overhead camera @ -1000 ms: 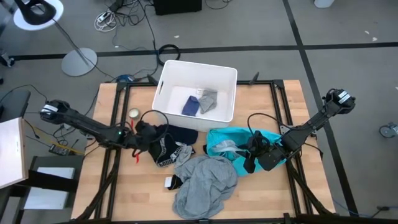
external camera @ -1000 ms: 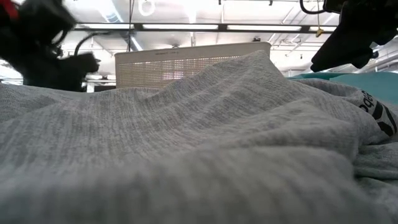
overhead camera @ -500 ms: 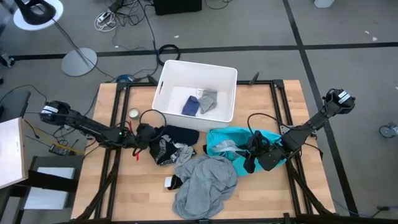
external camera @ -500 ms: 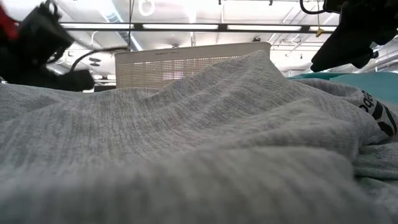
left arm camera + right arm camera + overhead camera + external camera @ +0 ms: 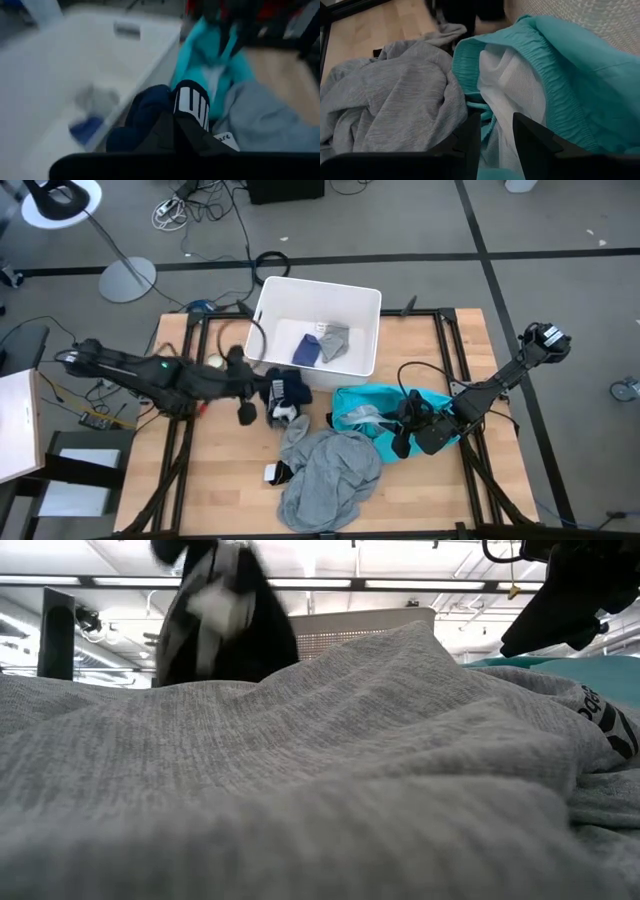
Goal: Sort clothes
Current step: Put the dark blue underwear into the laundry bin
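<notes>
My left gripper (image 5: 262, 388) is shut on a bundle of dark navy clothes (image 5: 288, 390) with a white-striped band, just in front of the white bin (image 5: 270, 300). In the low view the bundle (image 5: 225, 615) hangs above the large grey shirt (image 5: 330, 760). The grey shirt (image 5: 325, 470) lies crumpled at the table's near middle. Right of it lies the turquoise garment (image 5: 375, 412). My right gripper (image 5: 405, 435) is open, its fingers either side of that garment's white-lined edge (image 5: 495, 90); I cannot tell whether they touch it. My left gripper pinches the dark bundle between its two fingers beside the white-striped band (image 5: 189, 102). The fingers come about level from the table's left. The cloth is bunched in several layers and hangs slack below the fingers; the grey shirt hides its lower end in the low view.
Inside the bin lie a blue piece (image 5: 307, 348) and a grey piece (image 5: 335, 340). A small black and white sock (image 5: 275, 473) lies by the grey shirt's left edge. Bare wood shows at the table's near left and near right.
My left gripper has shut on the dark clothes that lay spread on the table, then moved up and toward the far edge and the bin. The bundle is gathered and lifted off the spot left of the grey shirt.
</notes>
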`<action>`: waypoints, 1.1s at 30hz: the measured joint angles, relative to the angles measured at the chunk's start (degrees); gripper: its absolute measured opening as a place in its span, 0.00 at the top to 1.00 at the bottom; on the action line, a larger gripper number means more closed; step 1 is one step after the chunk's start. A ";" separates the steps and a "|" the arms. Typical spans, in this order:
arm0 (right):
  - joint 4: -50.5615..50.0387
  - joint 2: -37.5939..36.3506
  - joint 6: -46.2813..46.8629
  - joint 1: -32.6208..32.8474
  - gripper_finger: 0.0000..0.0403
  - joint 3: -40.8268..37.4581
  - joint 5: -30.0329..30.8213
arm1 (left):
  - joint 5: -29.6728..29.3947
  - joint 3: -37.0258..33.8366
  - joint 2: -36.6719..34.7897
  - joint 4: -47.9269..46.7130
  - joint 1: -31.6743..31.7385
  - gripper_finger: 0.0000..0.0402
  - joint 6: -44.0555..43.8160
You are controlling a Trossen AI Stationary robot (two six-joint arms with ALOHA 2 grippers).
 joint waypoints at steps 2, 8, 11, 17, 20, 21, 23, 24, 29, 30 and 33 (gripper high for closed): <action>-0.02 0.00 -0.02 0.00 0.72 -0.01 0.00 | -0.12 4.30 0.00 -1.27 -0.02 1.00 3.05; 0.00 0.01 0.00 0.01 0.72 -0.01 0.00 | -3.43 13.00 0.04 -1.36 0.51 1.00 13.46; 0.03 0.01 0.02 0.01 0.72 -0.01 0.00 | -4.30 16.23 0.37 0.79 2.20 1.00 17.99; 0.08 0.02 0.02 -0.01 0.72 -0.01 0.00 | -4.36 20.98 1.25 10.51 7.89 1.00 29.09; 0.04 0.02 0.02 -0.03 0.72 -0.01 0.00 | -4.38 23.11 2.58 13.79 11.59 1.00 34.29; 0.05 0.01 -0.01 -0.03 0.72 -0.01 0.00 | -4.36 23.94 3.09 14.31 12.95 1.00 35.56; 0.17 0.02 -0.23 -0.07 0.72 -0.01 0.00 | -4.34 25.44 4.44 14.66 15.82 1.00 36.85; 0.14 0.01 -0.24 -0.07 0.72 -0.01 0.00 | -4.28 26.16 5.16 14.88 17.28 1.00 36.91; 0.15 0.02 -0.26 -0.07 0.72 -0.01 0.00 | -3.24 27.19 8.36 14.09 22.98 1.00 36.51; 0.15 0.02 -0.28 -0.07 0.72 -0.01 0.00 | -3.18 27.19 8.95 13.39 23.51 0.99 35.38; 0.15 0.01 -0.28 -0.07 0.72 -0.01 0.00 | -2.76 27.17 10.54 8.52 24.37 0.96 33.60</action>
